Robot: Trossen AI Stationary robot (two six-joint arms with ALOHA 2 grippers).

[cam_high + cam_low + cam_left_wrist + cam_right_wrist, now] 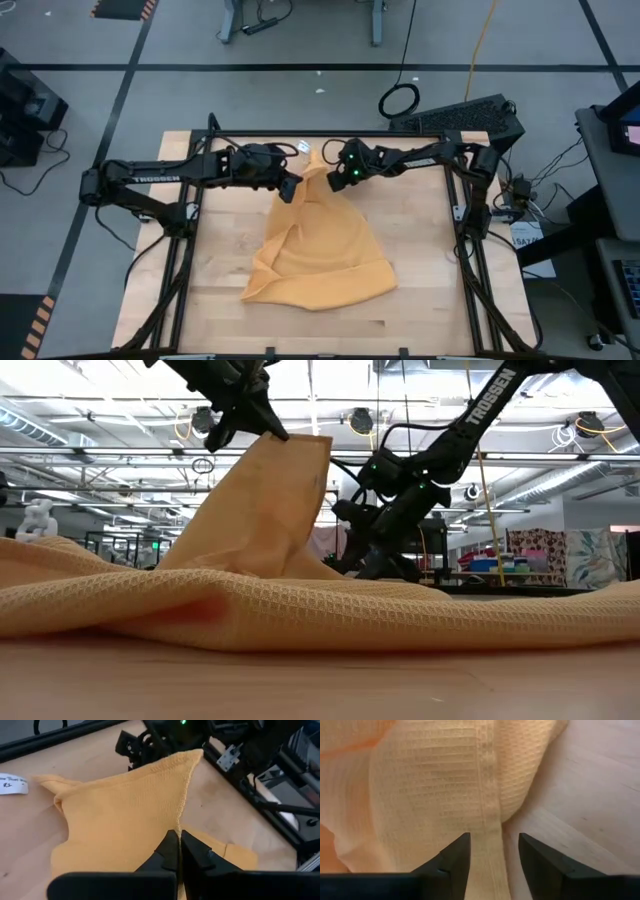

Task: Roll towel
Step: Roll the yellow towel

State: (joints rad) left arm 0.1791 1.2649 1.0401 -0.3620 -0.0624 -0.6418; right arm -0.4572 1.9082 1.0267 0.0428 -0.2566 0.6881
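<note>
Two arms of mine meet over the far middle of the tabletop (430, 290), toward twelve o'clock in the overhead view. My left gripper (291, 189) has its jaws pinched together on a hem of the towel (320, 250) and holds that corner lifted off the wood, so the cloth rises in a peak (the low view shows it hanging like a small tent). The rest of the mustard-yellow cloth lies rumpled and partly folded over itself, spreading from the centre down toward six o'clock.

My right gripper (340, 176) sits at three o'clock of the lifted corner, jaws apart, straddling a hem strip of the cloth without clamping it; the wrist camera shows the strip running between the two fingers (455, 857) with a gap on either side.

I judge this to be the setup step: getting both far corners in hand before any rolling. Next, my right jaws need to close on that hem, then both arms should draw the edge taut and flatten the cloth, since a crumpled sheet will roll unevenly.
</note>
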